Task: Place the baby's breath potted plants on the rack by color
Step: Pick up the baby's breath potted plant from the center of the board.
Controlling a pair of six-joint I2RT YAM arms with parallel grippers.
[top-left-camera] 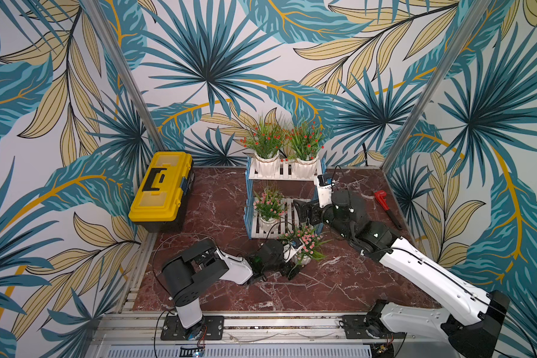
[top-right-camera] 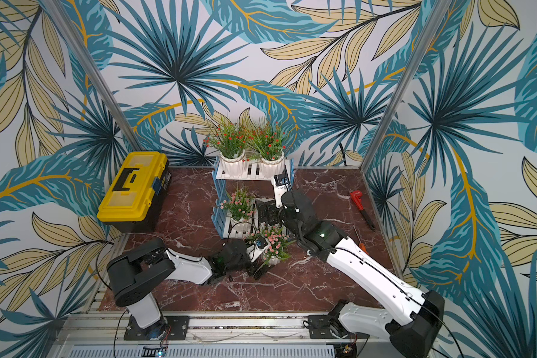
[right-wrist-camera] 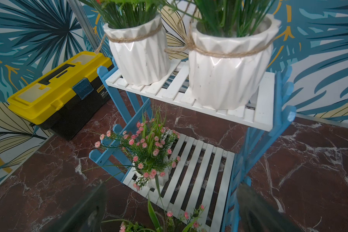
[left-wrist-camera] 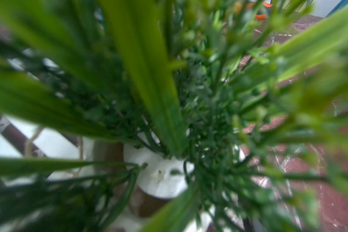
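Hovering the right gripper [right-wrist-camera: 172, 190] over the rack [right-wrist-camera: 201, 160], spread wide above the bare half of the lower shelf, with both dark fingers [right-wrist-camera: 88, 209] far apart in the right wrist view. Holding the left gripper [top-left-camera: 295, 266] low beside the loose pink plant [top-left-camera: 306, 246], just in front of the rack. Hiding the jaws behind leaves in both top views and in the blurred left wrist view, so cannot tell whether gripping or open, nor whether lifting the white pot [left-wrist-camera: 161, 176] off the table [top-left-camera: 338, 279]. Spotting the yellow toolbox [top-left-camera: 162, 189] lying closed at the far left of the dark red marble, well apart from the rack. Finding the first red plant [top-left-camera: 265, 142] and the second red plant [top-left-camera: 306, 141] standing side by side on the upper shelf, pots apart. Finding the shelved pink plant [top-left-camera: 268, 204] standing upright at the left end of the lower shelf. Spotting a red wrench [top-left-camera: 385, 206] lying near the right wall.
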